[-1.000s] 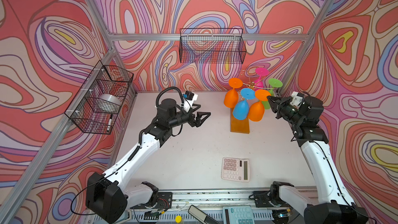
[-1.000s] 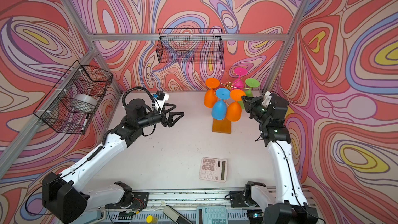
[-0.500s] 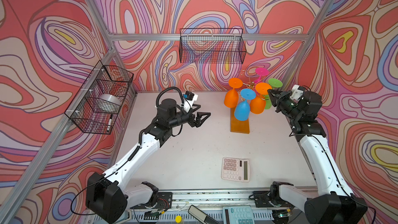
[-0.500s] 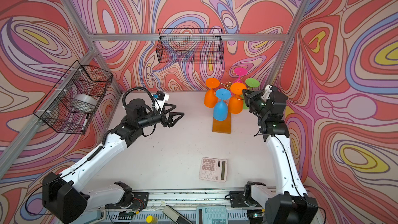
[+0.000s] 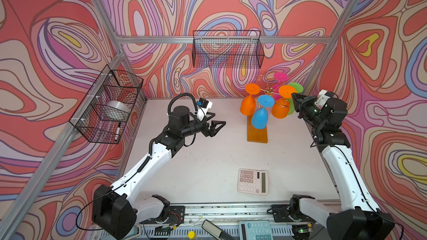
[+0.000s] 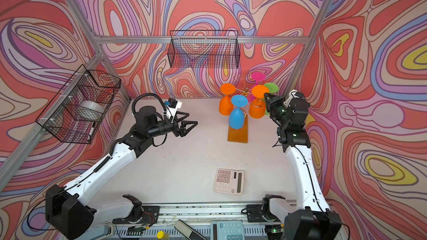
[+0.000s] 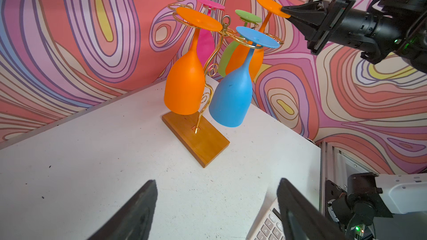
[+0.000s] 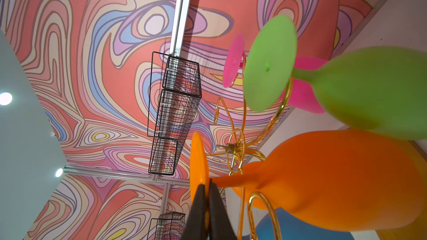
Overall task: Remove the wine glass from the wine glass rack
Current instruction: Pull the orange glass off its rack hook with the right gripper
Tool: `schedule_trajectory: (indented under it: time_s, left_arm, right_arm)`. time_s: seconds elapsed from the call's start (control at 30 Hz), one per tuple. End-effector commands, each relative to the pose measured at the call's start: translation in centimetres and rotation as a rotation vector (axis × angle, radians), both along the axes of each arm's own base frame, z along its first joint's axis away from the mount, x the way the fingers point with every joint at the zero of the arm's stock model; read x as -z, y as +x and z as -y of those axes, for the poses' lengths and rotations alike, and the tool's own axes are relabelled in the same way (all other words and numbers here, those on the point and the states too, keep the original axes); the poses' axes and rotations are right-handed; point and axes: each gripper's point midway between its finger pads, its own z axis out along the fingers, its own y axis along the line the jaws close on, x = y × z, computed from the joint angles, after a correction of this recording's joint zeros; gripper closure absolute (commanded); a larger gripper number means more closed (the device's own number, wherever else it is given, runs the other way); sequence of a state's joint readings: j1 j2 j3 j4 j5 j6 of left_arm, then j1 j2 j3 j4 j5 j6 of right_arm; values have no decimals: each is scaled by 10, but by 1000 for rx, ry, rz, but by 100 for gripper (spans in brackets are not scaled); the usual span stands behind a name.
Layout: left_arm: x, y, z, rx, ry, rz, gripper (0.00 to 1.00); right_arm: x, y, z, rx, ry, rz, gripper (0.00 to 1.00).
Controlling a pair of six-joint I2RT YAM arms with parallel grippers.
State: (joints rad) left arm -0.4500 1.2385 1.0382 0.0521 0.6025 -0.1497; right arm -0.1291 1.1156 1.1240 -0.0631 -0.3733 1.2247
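Right gripper (image 7: 286, 13) pinches foot of orange plastic wine glass (image 8: 323, 176) at three o'clock on gold wire rack (image 7: 198, 139); advise drawing stem outward, clear; left gripper (image 7: 215, 182) released.

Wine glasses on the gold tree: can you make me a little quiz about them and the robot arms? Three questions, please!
1. How many wine glasses do you count at the wine glass rack?
2. What colour is the glass whose foot the right end effector pinches? A blue, B orange, C pink.
3. True or false: the left end effector is shut on a glass.
Key: 1. Five. 2. B, the held orange wine glass. 3. False: it is open and touches nothing.
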Motion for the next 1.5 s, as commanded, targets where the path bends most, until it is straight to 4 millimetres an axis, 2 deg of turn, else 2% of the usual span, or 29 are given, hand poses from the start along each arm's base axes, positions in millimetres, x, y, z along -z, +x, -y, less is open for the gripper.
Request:
schedule_trajectory:
  time_s: [0.0,0.57,1.0,1.23,1.47]
  left_arm:
    - [-6,-3,-1,14,2,25,18]
    - [-1,-1,0,11,7,12,18]
    - [8,3,0,2,29,-3,18]
    - [12,7,0,-10,34,-13,18]
    - [12,8,0,-14,29,-25,18]
  right_arm:
    - [-2,-9,2,27,-8,15,100]
    - [18,-34,5,62,-11,-36,100]
    - [21,-70,15,136,-134,-68,100]
    - [4,-88,27,202,-301,-52,100]
    - [-35,-102,34,249,-483,31,100]
